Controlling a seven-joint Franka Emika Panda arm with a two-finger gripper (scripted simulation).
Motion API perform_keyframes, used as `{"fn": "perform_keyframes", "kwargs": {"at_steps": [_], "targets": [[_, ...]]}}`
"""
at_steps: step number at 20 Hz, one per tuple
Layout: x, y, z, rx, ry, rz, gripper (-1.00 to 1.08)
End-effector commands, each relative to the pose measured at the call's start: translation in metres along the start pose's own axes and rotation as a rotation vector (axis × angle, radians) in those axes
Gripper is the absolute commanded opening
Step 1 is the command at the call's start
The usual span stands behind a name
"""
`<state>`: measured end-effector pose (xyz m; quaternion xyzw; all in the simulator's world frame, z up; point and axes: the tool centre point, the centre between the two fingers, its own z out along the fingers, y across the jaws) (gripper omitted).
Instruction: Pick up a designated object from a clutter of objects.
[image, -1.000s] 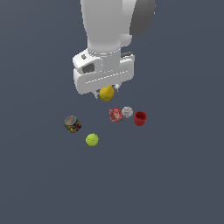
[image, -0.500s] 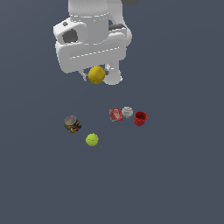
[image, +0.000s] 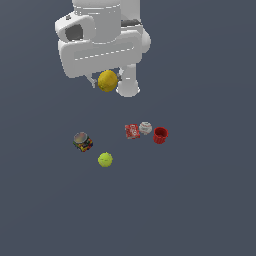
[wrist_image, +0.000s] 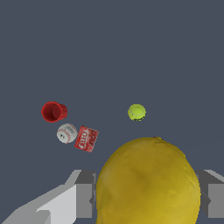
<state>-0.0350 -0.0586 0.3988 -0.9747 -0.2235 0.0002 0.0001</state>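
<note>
The lemon (wrist_image: 148, 183) fills the wrist view, golden and matte, clamped between the two grey fingers (wrist_image: 84, 194) that press on either side of it; the gripper (image: 107, 82) is closed onto the fruit, jaws only as far apart as the lemon is wide; in the exterior view the lemon hangs beneath the big white arm (image: 102, 37), well above the dark grey floor (image: 200, 200); down below lies the clutter; the yellow-green ball (image: 105, 160) sits alone, nearest the exterior camera; the multicoloured can (image: 82, 142) stands to the exterior view's left of it, a little farther back; farther still, a tight row; the red packet (image: 132, 131), the grey-white ball (image: 145, 128) just beside it, and the red cup (image: 160, 135) at the exterior view's right end, standing upright.
</note>
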Motion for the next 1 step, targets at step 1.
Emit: {"fn": "perform_keyframes", "kwargs": {"at_steps": [1], "targets": [[0.0009,-0.0003,0.0010,0.000,0.000,0.000,-1.00]]}}
